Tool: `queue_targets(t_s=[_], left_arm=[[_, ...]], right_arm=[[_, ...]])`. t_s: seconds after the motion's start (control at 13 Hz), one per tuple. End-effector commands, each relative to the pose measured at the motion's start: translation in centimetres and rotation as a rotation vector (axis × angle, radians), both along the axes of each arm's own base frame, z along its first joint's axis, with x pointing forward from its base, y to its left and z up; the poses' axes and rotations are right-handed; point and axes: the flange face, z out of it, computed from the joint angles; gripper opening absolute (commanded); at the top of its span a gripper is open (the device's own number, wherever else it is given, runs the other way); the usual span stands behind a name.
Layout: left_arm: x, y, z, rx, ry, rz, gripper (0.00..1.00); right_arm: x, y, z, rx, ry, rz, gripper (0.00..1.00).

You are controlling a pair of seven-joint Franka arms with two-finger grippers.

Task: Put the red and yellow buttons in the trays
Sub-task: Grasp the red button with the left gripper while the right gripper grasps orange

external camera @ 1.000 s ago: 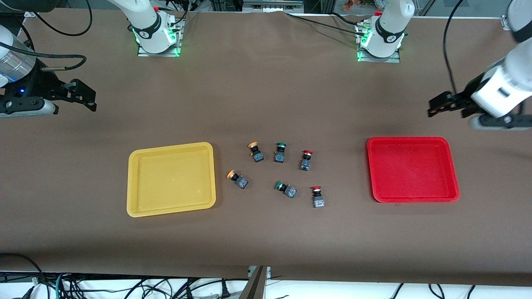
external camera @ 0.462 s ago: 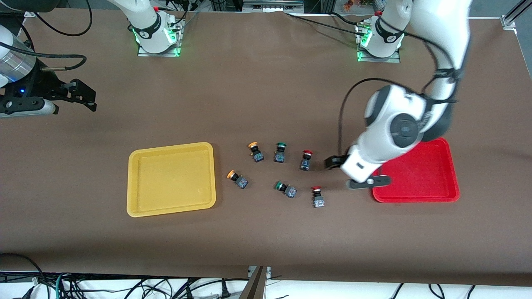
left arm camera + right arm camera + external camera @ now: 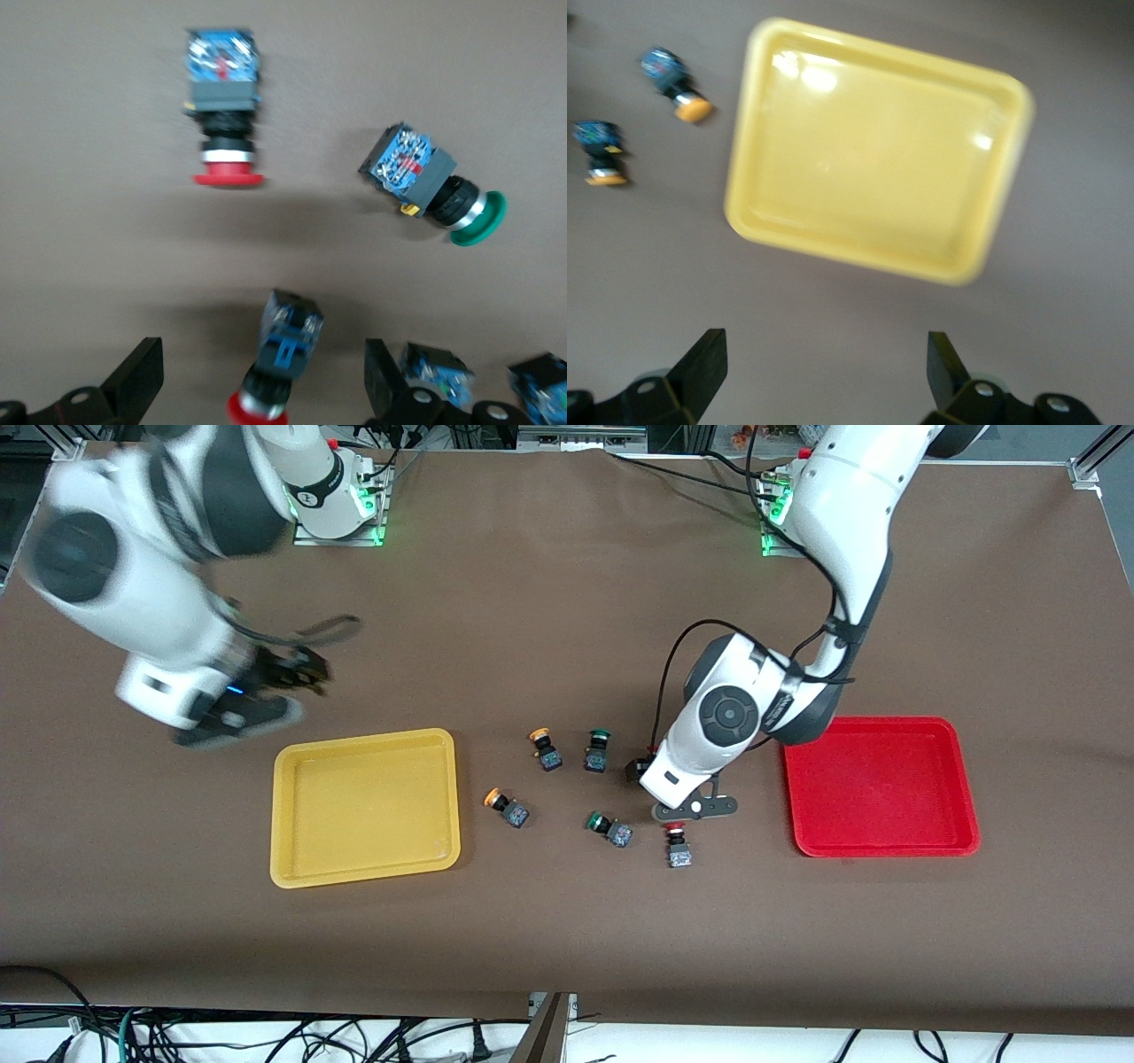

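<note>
My left gripper (image 3: 645, 772) is open, low over the middle cluster, its fingers (image 3: 137, 376) astride one red button (image 3: 283, 372) lying on the table; that button is hidden under the hand in the front view. The second red button (image 3: 678, 843) lies nearer the front camera and shows in the left wrist view (image 3: 228, 115). Two yellow buttons (image 3: 542, 748) (image 3: 505, 806) lie beside the yellow tray (image 3: 363, 737). The red tray (image 3: 873, 722) is empty. My right gripper (image 3: 297, 673) is open and empty in the air above bare table beside the yellow tray (image 3: 877, 150).
Two green-capped switches (image 3: 597, 748) (image 3: 609, 828) lie among the buttons; one is close beside my left gripper (image 3: 434, 181). Both arm bases stand along the table edge farthest from the front camera. Cables hang below the table's near edge.
My left arm swung in from its end of the table, passed the red tray and came down over a red button. My right arm moved from its table end toward the yellow tray.
</note>
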Motion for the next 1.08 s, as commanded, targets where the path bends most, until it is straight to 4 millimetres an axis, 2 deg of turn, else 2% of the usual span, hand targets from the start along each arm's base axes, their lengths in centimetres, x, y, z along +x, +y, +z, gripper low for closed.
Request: queue_targets(t_s=[0.0, 0.08, 0.15, 0.23, 0.31, 0.38, 0.54, 0.69, 0.77, 0.85, 1.0], left_arm=[[-1.4, -1.8, -3.5, -0.002, -0.052, -0.031, 0.65], [-1.5, -2.0, -3.4, -0.003, -0.055, -0.029, 0.16], [-1.3, -1.5, -3.6, 0.001, -0.053, -0.034, 0.0], [-1.2, -1.1, -3.7, 0.007, -0.05, -0.032, 0.0], [-1.2, -0.9, -3.3, 0.019, -0.033, -0.03, 0.0], [-1.0, 0.2, -2.4, 0.068, 0.003, -0.041, 0.0], [-0.8, 2.6, 2.0, 0.191, 0.045, -0.082, 0.0], [0.2, 6.9, 6.1, 0.246, 0.083, -0.148, 0.0], [1.2, 10.4, 7.2, 0.244, 0.115, -0.225, 0.0], [2.8, 15.1, 7.4, 0.224, 0.136, -0.311, 0.0], [5.0, 23.8, 6.6, 0.174, 0.151, -0.47, 0.0]], right_arm=[[2.0, 8.5, -7.2, 0.073, -0.054, 0.084, 1.0], [2.8, 10.9, -10.0, 0.088, -0.089, 0.111, 1.0], [3.4, 13.0, -13.0, 0.099, -0.125, 0.146, 1.0], [3.7, 15.0, -15.7, 0.111, -0.154, 0.171, 1.0], [4.3, 16.0, -18.2, 0.123, -0.182, 0.175, 1.0], [4.5, 17.0, -20.2, 0.141, -0.201, 0.181, 1.0], [4.3, 18.9, -23.2, 0.171, -0.225, 0.195, 1.0], [3.8, 19.8, -25.9, 0.184, -0.254, 0.205, 0.99], [3.5, 20.2, -26.9, 0.187, -0.261, 0.209, 0.94], [3.2, 20.4, -27.4, 0.184, -0.257, 0.221, 0.81], [3.6, 19.7, -26.5, 0.174, -0.243, 0.218, 0.11]])
